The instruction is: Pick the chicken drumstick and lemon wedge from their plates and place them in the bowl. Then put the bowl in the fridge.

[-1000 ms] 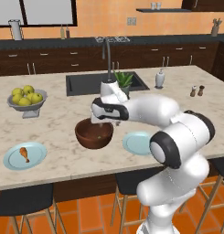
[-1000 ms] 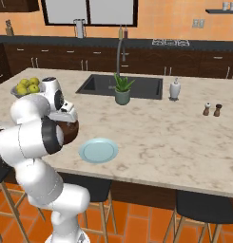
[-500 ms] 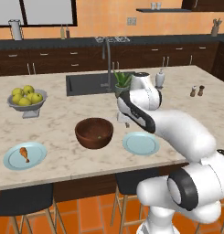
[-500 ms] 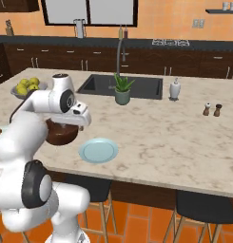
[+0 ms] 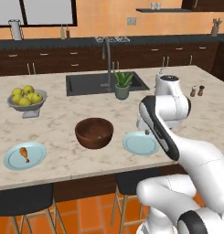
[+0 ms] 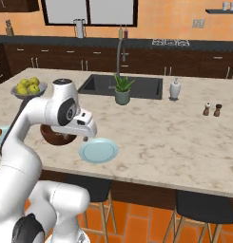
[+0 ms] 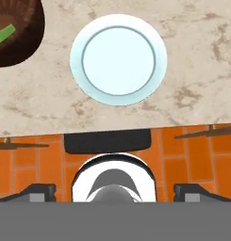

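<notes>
With the lemon wedge [image 7: 4,35] already lying in the bowl [image 5: 94,132] near the counter's front edge, the chicken drumstick [image 5: 24,154] is what remains, on its plate [image 5: 13,162] at the front left corner. The gripper [image 6: 86,138] hangs open and empty above the bare plate [image 5: 140,143], so the drumstick lies well off to the arm's left, beyond the bowl, bone end pointing roughly toward the front edge. The fridge is out of frame.
</notes>
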Robot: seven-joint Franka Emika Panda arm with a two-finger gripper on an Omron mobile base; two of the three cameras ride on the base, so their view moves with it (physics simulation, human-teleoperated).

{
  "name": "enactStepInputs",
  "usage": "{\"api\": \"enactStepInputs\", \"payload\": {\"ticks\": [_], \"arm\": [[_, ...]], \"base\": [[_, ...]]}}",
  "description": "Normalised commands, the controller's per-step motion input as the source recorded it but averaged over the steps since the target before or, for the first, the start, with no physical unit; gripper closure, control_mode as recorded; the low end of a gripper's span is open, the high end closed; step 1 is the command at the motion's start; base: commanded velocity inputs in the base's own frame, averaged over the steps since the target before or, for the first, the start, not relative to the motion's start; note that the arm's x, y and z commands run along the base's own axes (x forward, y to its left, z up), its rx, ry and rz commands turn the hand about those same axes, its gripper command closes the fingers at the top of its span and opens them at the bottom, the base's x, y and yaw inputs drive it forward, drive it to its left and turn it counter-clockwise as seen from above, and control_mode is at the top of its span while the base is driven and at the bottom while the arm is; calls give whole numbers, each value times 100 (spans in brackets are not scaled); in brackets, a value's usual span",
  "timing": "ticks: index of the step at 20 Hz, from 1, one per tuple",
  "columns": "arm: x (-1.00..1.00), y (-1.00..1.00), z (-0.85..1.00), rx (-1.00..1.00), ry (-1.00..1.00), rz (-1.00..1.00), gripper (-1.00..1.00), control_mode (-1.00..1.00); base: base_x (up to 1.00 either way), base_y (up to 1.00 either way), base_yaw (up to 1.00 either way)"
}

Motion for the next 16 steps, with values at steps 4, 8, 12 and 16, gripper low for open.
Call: {"api": "enactStepInputs", "payload": {"ticks": [4, 8, 12, 16], "arm": [[-56, -19, 5, 0, -1, 0, -100, -100], [-19, 0, 0, 0, 0, 0, -100, 100], [0, 0, 0, 0, 0, 0, -100, 100], [0, 0, 0, 0, 0, 0, -100, 100]], "base": [[0, 0, 0], [-20, 4, 0], [-8, 95, 0], [1, 100, 0]]}}
